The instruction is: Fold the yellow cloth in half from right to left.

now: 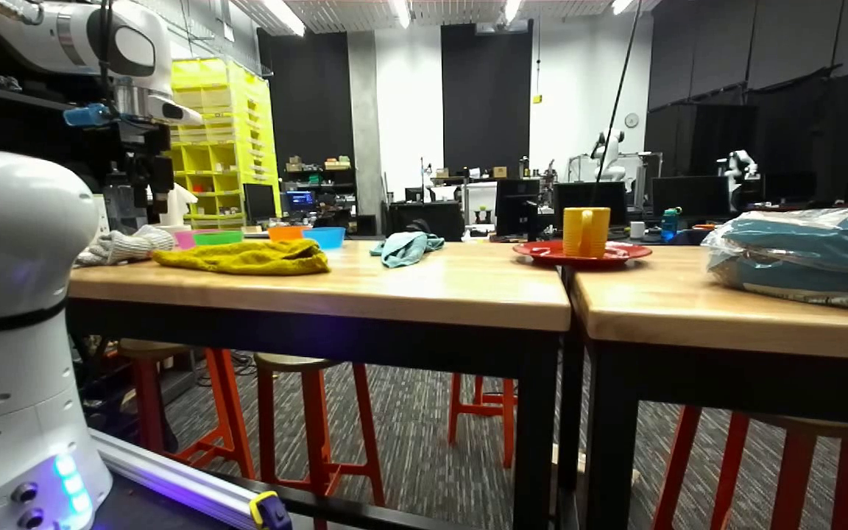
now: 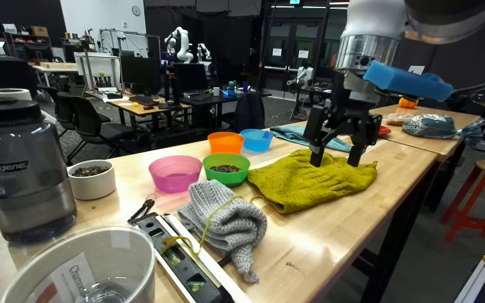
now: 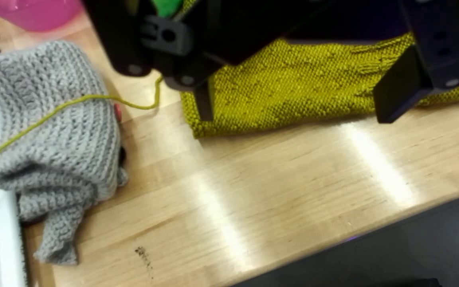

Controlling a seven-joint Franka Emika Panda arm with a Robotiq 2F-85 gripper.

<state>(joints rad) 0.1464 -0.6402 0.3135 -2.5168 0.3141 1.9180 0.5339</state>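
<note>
Nearest on the wooden-topped table [image 2: 295, 248] lies a black spirit level [image 2: 179, 261], with a rumpled grey knitted cloth [image 2: 225, 216] next to it and a thin yellow cord [image 3: 94, 97] draped over that cloth. Beyond stand a round pink plastic bowl [image 2: 164, 179] and a round green plastic bowl [image 2: 234, 179]. The subject item, a mustard-yellow knitted cloth [image 2: 301, 183], lies just beside the green bowl, its surface creased. Above it hangs the black two-finger gripper [image 2: 335, 163], fingers [image 2: 316, 156] spread wide, nothing between them; an exterior view indicates clearance from the fabric. A teal cloth [image 2: 289, 134] lies farther on.

Assessment: the step in hand is judged to be the approach ahead of a grasp; a fold can be neither confirmed nor ruled out. The next move should call for lowering onto the right-hand edge, pinching it and drawing it leftward. Which edge counts as right cannot be determined.
</note>
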